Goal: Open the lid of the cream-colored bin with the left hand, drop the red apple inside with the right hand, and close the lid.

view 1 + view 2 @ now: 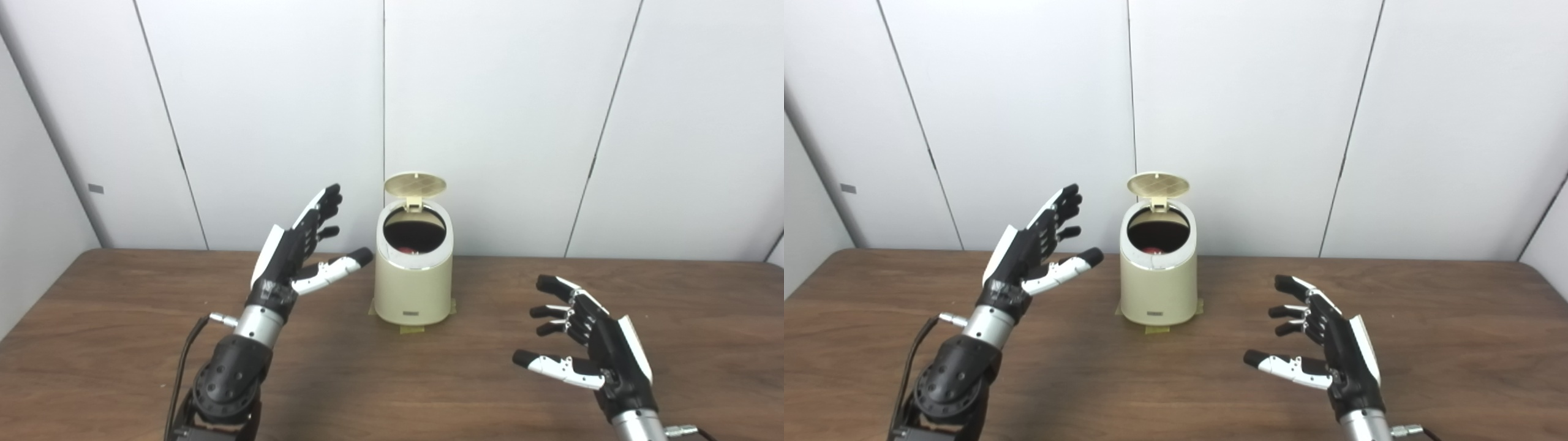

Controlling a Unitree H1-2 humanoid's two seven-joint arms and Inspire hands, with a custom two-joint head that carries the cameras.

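Observation:
The cream-colored bin point(413, 288) stands at the table's middle, near the back wall. Its round lid point(414, 184) is tipped up and back on its hinge. A bit of the red apple point(407, 248) shows deep in the dark opening. My left hand point(298, 251) hangs raised to the left of the bin, open with fingers spread, its thumb pointing toward the bin's side without touching it. My right hand point(582, 343) hovers low over the table at the front right, open and holding nothing.
The brown wooden table point(110, 343) runs across the whole view, with white wall panels point(502, 122) right behind the bin. Yellow tape tabs point(411, 329) hold the bin's base to the table. A black cable point(184, 361) trails from my left forearm.

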